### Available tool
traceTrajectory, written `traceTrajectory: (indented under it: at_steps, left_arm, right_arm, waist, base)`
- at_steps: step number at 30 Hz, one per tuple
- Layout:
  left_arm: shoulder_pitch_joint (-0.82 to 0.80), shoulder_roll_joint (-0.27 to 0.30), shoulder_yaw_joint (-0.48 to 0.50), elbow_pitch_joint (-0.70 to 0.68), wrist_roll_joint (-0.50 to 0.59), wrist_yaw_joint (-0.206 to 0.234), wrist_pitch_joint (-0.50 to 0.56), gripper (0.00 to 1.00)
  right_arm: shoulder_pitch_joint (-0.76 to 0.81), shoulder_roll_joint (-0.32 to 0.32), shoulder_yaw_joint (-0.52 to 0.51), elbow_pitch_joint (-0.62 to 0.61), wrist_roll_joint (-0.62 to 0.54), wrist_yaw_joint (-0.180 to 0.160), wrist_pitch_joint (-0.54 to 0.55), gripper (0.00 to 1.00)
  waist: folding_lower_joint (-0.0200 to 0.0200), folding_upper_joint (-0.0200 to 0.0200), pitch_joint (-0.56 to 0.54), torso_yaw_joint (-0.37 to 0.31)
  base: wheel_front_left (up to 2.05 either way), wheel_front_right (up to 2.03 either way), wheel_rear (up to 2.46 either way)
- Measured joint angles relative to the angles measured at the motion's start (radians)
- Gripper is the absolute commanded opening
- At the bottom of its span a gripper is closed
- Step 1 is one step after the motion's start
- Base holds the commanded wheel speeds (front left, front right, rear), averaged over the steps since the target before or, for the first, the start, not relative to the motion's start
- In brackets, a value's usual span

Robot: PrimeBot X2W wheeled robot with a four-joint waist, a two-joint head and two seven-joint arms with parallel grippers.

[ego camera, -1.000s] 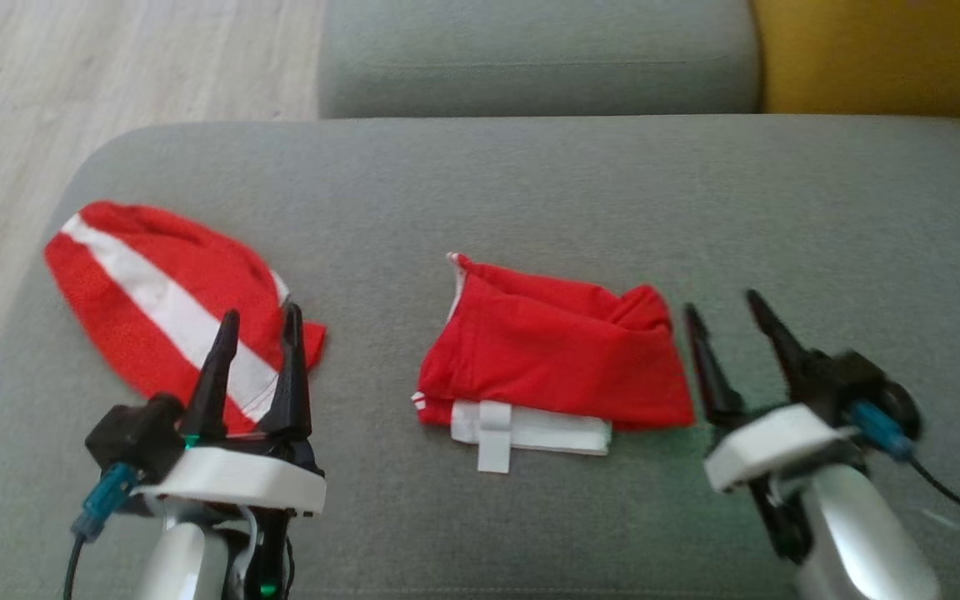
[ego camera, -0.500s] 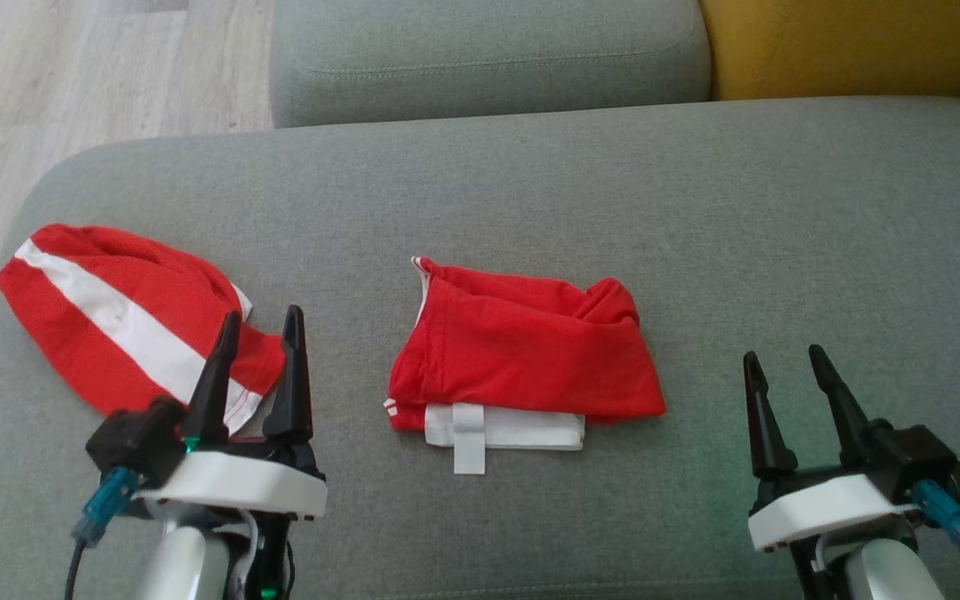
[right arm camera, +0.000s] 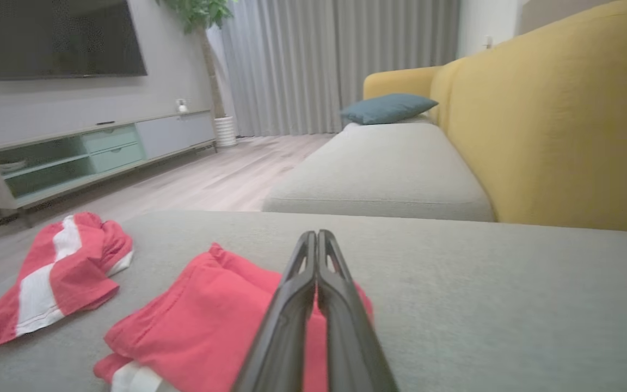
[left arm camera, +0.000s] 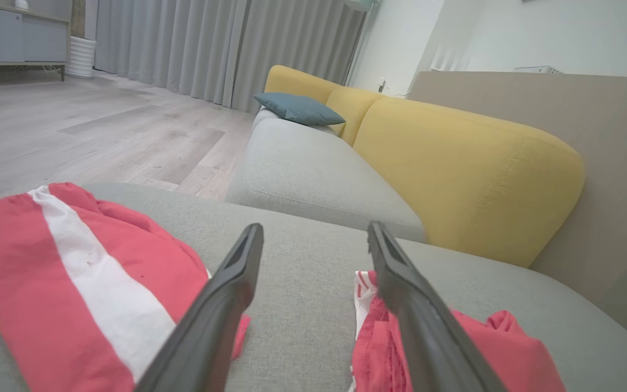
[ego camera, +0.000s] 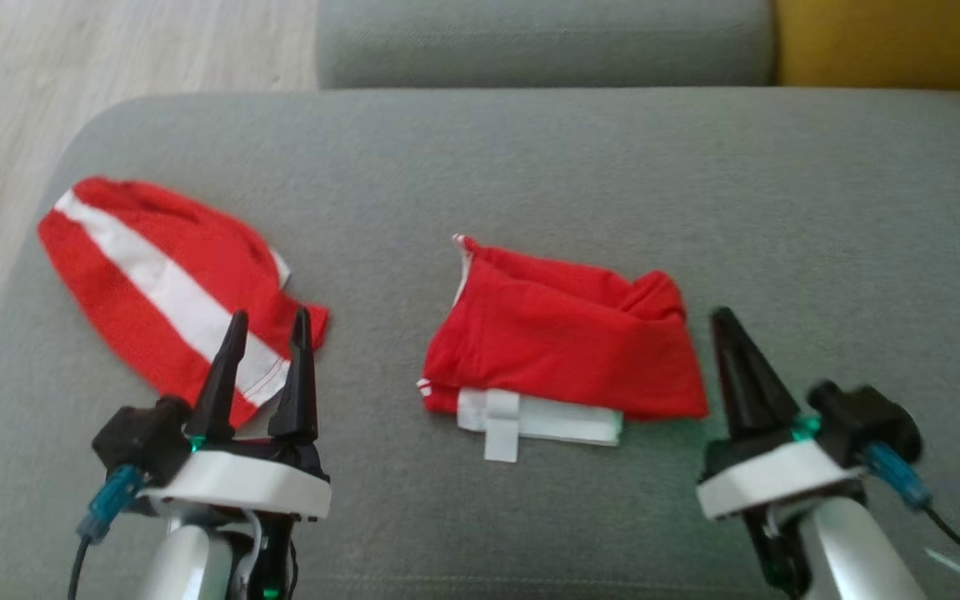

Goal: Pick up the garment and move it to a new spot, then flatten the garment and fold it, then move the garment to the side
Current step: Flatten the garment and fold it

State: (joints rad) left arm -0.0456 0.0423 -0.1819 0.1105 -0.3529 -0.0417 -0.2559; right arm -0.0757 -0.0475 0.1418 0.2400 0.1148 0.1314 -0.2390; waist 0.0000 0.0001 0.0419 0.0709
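Observation:
A folded red garment (ego camera: 563,350) with a white band along its near edge lies in the middle of the grey sofa seat (ego camera: 530,167). Its folds also appear in the wrist views (right arm camera: 204,310) (left arm camera: 509,348). A second red garment with a white stripe (ego camera: 155,283) (right arm camera: 57,267) (left arm camera: 63,283) lies crumpled at the seat's left end. My left gripper (ego camera: 271,315) (left arm camera: 314,226) is open and empty, hovering over the striped garment's near right corner. My right gripper (ego camera: 723,315) (right arm camera: 316,234) is shut with nothing between its fingers, just right of the folded garment's right edge.
The seat's rounded left edge drops to a wooden floor (ego camera: 113,50). A yellow backrest (ego camera: 888,42) runs along the far right, and another grey seat (right arm camera: 379,169) with a blue pillow (right arm camera: 387,108) extends beyond. A TV stand (right arm camera: 74,158) is across the room.
My right gripper's fingers have closed together, and it now stands nearer the folded garment's right edge than half a second ago. The head view has shifted. Neither garment has moved.

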Motion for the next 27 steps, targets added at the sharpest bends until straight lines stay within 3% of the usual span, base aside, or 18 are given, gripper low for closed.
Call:
traceTrajectory:
  at_steps: [7, 19, 27]
  left_arm:
    - [-0.041, 0.0, -0.009, 0.008, 0.001, -0.012, 0.0, 1.0]
    - [-0.071, 0.0, -0.021, 0.013, 0.001, -0.02, 0.0, 1.0]
    - [-0.087, -0.001, -0.013, 0.011, 0.001, -0.02, 0.0, 1.0]
  right_arm:
    - [-0.119, -0.001, 0.066, 0.138, 0.003, 0.0, -0.002, 0.0]
    - [-0.339, -0.003, 0.025, 0.532, -0.019, 0.0, -0.001, 0.0]
    - [-0.412, -0.002, 0.049, 0.662, 0.024, 0.0, -0.005, 0.0]
  waist:
    - [0.0, 0.0, 0.058, 0.08]
    - [0.0, 0.0, 0.163, 0.205]
    - [0.0, 0.0, 0.174, 0.187]
  base:
    - [0.0, 0.0, 0.0]
    - [0.0, 0.0, 0.0]
    - [0.0, 0.0, 0.0]
